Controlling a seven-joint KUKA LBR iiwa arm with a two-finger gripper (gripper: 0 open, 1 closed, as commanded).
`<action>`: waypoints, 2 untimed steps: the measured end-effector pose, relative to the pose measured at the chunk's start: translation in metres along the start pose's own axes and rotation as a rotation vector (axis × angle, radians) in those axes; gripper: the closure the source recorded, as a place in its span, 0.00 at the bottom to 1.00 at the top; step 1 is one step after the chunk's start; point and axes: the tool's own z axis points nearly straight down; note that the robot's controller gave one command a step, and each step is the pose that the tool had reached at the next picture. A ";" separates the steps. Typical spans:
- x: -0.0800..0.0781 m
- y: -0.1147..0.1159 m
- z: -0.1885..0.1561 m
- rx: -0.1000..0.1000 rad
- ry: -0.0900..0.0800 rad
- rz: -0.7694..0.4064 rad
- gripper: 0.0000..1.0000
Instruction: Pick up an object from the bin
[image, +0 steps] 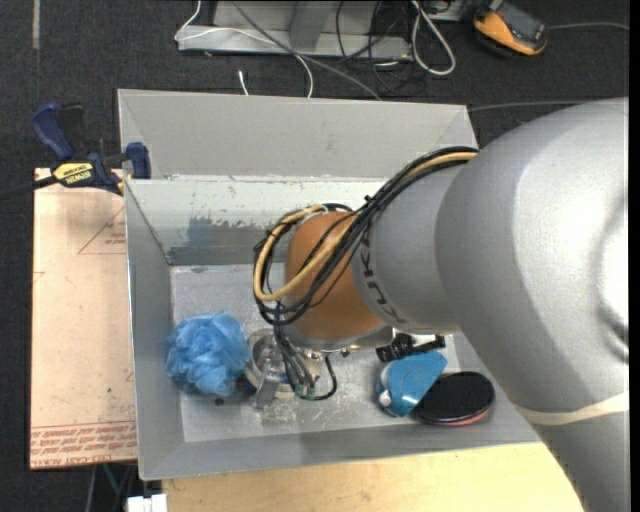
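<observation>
Your claw (268, 378) sat low, just right of the crumpled blue puff (208, 352), spread or pinched I couldn't tell, so you seemed mid-approach, and next you'd need it centred over that puff before closing.

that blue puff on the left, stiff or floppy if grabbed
The blue puff looks like bunched mesh, so probably soft and squashy. Likely light for its bulk. Its ruffled shape should keep it from rolling.
</observation>
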 end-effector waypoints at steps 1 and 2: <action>0.002 -0.001 -0.021 0.003 0.006 0.000 1.00; 0.001 0.000 -0.042 0.000 0.003 -0.002 1.00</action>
